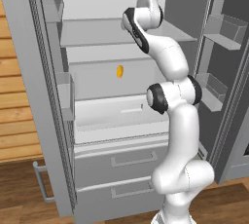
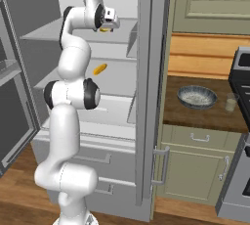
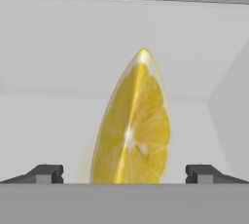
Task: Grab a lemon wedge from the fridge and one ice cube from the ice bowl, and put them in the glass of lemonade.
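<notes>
The lemon wedge is seen standing on edge on an upper white shelf inside the open fridge, its cut face turned toward the hand camera and its point upward. It is judged to be light, soft and wet, so a slippery cut surface and a firmer rind are to be expected; the hold is best taken across its two flat faces near the thick middle, with gentle pressure so the pulp is not crushed. The pincer is spread wide and released, with the wedge centred between its fingertips but not yet touched. A second yellow piece is seen on the shelf below. On the worktop beside the fridge, the ice bowl and the glass of lemonade are set near each other.
</notes>
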